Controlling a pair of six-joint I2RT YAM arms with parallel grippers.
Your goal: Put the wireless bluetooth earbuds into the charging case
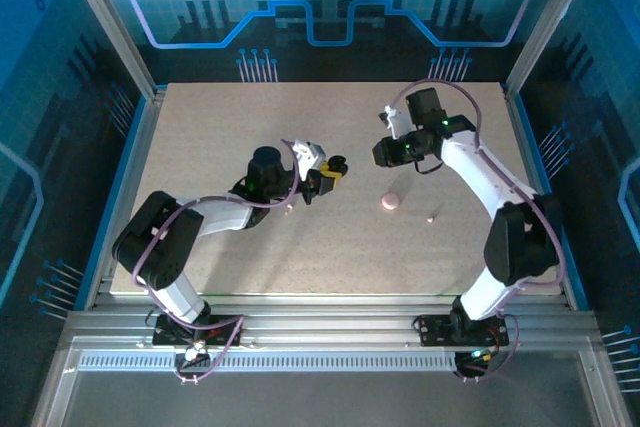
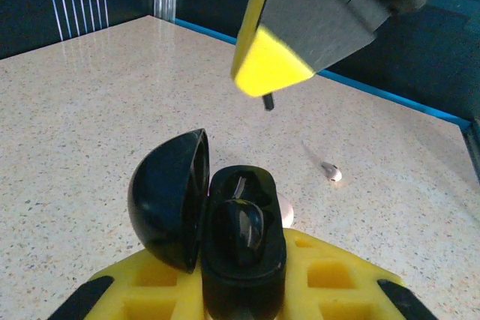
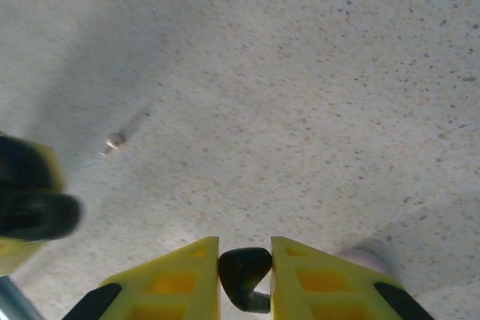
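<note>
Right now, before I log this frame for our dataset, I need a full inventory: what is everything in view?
table: one, beige speckled, under everything.
charging case: one, black, lid open, held in the left tool.
earbud: one, black, pinched in the right tool.
round puck: one, pale pink, on the table near the right tool.
small bits: two, pinkish-white, on the table, one right of the round puck, another by the left tool; too small to identify.
left tool: one, yellow-tipped, shut on the charging case.
right tool: one, yellow-tipped, shut on the earbud.
left arm and right arm: two, white and black, bases at the near edge.
</note>
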